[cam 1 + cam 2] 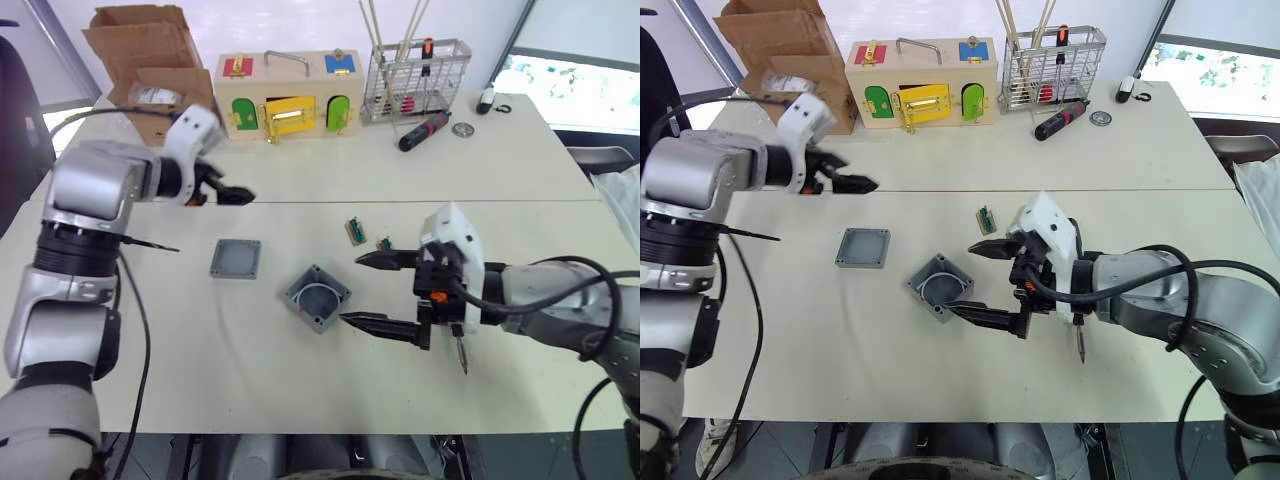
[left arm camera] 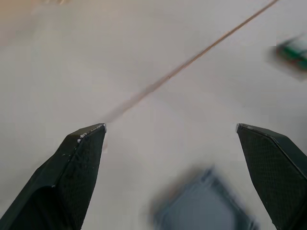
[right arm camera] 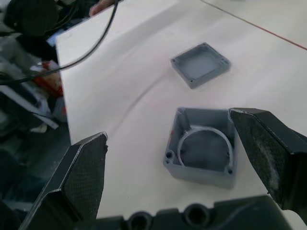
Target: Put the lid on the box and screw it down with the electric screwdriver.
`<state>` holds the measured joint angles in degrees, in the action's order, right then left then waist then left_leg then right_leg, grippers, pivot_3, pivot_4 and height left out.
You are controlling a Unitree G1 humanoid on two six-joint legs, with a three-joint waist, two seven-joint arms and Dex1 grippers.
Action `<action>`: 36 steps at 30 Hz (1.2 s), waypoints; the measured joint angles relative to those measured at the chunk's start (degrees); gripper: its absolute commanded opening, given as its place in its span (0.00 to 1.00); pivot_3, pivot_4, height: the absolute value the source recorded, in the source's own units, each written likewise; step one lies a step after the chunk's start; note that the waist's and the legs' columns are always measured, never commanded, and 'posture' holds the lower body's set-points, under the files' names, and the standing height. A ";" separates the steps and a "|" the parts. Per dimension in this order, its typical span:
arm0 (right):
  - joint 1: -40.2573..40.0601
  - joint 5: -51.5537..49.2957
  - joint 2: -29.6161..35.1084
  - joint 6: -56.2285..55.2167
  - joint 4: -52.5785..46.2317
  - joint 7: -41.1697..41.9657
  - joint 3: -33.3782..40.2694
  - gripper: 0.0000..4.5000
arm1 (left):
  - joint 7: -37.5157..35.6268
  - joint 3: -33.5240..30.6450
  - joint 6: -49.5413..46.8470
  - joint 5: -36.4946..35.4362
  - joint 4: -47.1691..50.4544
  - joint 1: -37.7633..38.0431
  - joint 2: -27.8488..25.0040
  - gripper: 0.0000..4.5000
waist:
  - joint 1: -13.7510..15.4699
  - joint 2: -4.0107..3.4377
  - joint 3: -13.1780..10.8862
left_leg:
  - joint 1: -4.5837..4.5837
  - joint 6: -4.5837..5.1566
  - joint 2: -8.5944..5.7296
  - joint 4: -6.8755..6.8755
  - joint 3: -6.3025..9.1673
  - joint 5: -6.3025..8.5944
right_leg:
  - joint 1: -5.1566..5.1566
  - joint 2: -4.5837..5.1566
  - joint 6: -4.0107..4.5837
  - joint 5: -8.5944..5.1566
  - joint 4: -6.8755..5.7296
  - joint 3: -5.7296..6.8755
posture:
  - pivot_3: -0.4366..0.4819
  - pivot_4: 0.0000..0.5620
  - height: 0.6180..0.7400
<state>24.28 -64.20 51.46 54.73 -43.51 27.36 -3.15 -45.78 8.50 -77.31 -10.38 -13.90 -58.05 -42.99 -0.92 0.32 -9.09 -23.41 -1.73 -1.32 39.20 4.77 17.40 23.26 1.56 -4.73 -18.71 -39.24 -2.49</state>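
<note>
Right claw (image 1: 372, 292) spread wide, empty, beside the box (image 1: 317, 297); left claw (image 2: 170, 132) also apart above the lid (image 1: 236, 258).

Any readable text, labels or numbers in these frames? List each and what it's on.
None can be read.
Carton: a pale label at its opening, print too small to read.
Small green parts near the box: any markings too small to read.
Lid, box, right gripper: no lettering visible.
</note>
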 measured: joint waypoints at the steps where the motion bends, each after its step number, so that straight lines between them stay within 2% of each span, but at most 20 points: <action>1: 0.45 0.80 -1.47 -0.13 0.24 0.22 -1.01 1.00 | 2.61 -1.02 -5.38 0.31 -1.08 -0.12 0.12 0.99 | 0.01 0.00 0.00 | -0.01 0.00 0.00 0.00 0.01 0.00 | 0.01 0.01 0.00 0.00 -0.01 0.00 | 0.48 0.27 1.00; 4: 0.47 2.86 -3.45 -0.14 0.34 0.56 -3.10 1.00 | 6.08 -2.52 -12.08 0.17 -0.79 1.13 0.20 0.99 | 0.09 0.00 0.00 | -0.01 -0.05 -0.01 0.00 -0.02 -0.03 | 0.03 0.09 0.00 0.00 -0.02 -0.02 | 0.48 0.27 1.00; 7: 0.37 3.88 -4.74 -0.09 0.30 0.39 -3.48 1.00 | 7.52 -2.57 -14.63 -1.01 -0.76 3.65 0.11 0.99 | 0.18 0.01 0.00 | -0.01 -0.39 -0.01 -0.02 -0.01 -0.22 | 0.05 0.10 0.00 0.00 -0.02 -0.03 | 0.48 0.27 1.00; 13: -0.75 4.41 -7.80 0.39 -0.79 -1.88 -4.07 1.00 | 10.05 -2.48 -14.74 -2.90 -4.28 3.18 1.92 0.99 | 0.31 0.02 0.01 | -0.03 -0.43 -0.03 -0.03 -0.01 -0.24 | 0.05 0.14 0.00 0.00 -0.02 -0.03 | 0.48 0.27 1.00; 21: -0.70 4.25 -10.20 1.87 -1.30 -5.33 -4.32 1.00 | 12.50 1.74 -13.49 -3.83 -6.34 2.65 4.11 0.99 | 0.17 0.02 0.01 | -0.03 -0.44 -0.02 -0.06 -0.01 -0.24 | 0.10 0.13 0.00 0.00 -0.04 -0.05 | 0.48 0.27 1.00; 24: -0.74 3.81 -10.63 2.31 -1.50 -6.81 -4.26 1.00 | 12.78 4.19 -11.23 -3.39 -6.43 2.56 4.18 0.82 | 0.32 0.01 0.03 | -0.02 -0.46 -0.03 -0.06 -0.01 -0.25 | 0.08 0.15 0.00 0.00 -0.04 -0.05 | 0.48 0.27 1.00; 31: -2.30 3.27 -10.71 2.38 -2.53 -9.75 -3.26 1.00 | 11.56 5.38 -8.33 -4.05 -6.88 2.27 5.31 0.08 | 0.13 0.00 0.08 | 0.03 -0.37 -0.03 -0.06 -0.01 -0.21 | 0.06 0.14 0.01 0.00 -0.13 -0.06 | 0.48 0.27 1.00; 32: -2.45 3.27 -10.79 2.38 -2.53 -10.03 -3.26 1.00 | 11.58 5.46 -8.23 -3.92 -6.80 2.20 5.45 0.02 | 0.12 0.00 0.08 | 0.04 -0.36 -0.03 -0.06 -0.01 -0.20 | 0.07 0.13 0.01 0.00 -0.15 -0.06 | 0.48 0.27 1.00; 36: -3.93 3.19 -10.79 2.37 -2.50 -10.67 -2.57 1.00 | 12.23 5.16 -7.45 -3.84 -7.37 2.15 5.95 0.02 | 0.27 -0.06 0.12 | 0.05 -0.31 -0.04 -0.05 -0.02 -0.17 | 0.05 0.14 0.01 0.00 -0.19 -0.08 | 0.48 0.27 1.00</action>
<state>20.35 -61.01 40.67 57.11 -46.01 16.69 -5.72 -33.56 13.66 -84.76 -14.22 -21.27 -55.89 -37.05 -0.65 0.27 -8.97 -23.36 -2.04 -1.36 39.15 4.75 17.23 23.31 1.70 -4.72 -18.71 -39.43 -2.57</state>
